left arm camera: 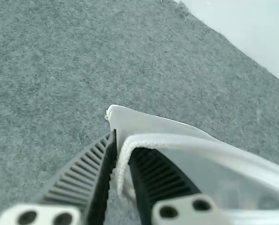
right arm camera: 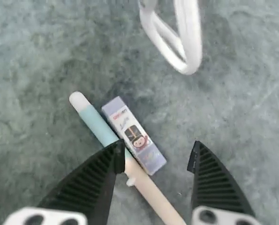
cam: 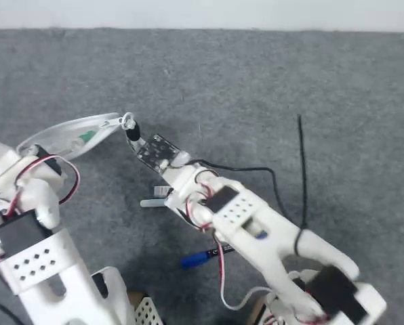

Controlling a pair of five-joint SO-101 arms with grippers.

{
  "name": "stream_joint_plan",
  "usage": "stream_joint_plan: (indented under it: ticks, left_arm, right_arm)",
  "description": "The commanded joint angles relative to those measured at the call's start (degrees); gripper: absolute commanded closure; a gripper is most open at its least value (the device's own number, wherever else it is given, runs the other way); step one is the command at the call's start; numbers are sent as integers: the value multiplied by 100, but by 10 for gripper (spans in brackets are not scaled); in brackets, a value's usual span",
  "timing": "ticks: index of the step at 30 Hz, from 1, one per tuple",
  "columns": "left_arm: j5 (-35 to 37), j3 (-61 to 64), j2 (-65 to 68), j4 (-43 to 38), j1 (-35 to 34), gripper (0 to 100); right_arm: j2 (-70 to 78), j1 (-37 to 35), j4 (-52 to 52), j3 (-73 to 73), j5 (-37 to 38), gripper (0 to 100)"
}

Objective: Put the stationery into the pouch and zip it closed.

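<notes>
pouch (cam: 66, 135): translucent, edge pinched tight in left gripper (left arm camera: 118, 140); 1 green item (cam: 87, 137) shows inside | right gripper (right arm camera: 157, 152): jaws spread above eraser (right arm camera: 135, 138), with blue-capped pen (right arm camera: 95, 123) touching it by 1 fingertip | white loop (right arm camera: 174, 37) just beyond tips | blue marker (cam: 200, 257) under right arm | black cable (cam: 301, 169) beside it, on grey mat (cam: 256, 81)

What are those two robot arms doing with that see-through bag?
The left gripper is pinching the edge of the clear pouch. The right gripper is open and hovers over a pale pen and a small purple box lying side by side on the grey table. A blue pen lies there too. None of those three is in the pouch yet.
</notes>
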Motion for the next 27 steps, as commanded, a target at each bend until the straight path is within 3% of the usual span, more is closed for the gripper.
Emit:
stream_joint_plan:
  ticks: [1,15,22,27]
  left_arm:
    - [114,-215,-141,-211,-44,988]
    - [114,-215,-141,-211,-44,988]
    - [105,-215,-141,-211,-44,988]
    - [97,-215,-141,-211,-35,988]
  right_arm:
    - [418,-48,-110,-756,-35,794]
    - [2360,-22,-57,-2066,18,798]
    - [2440,-31,-40,-2075,387,936]
    - [2431,-48,655,-2268,360,878]
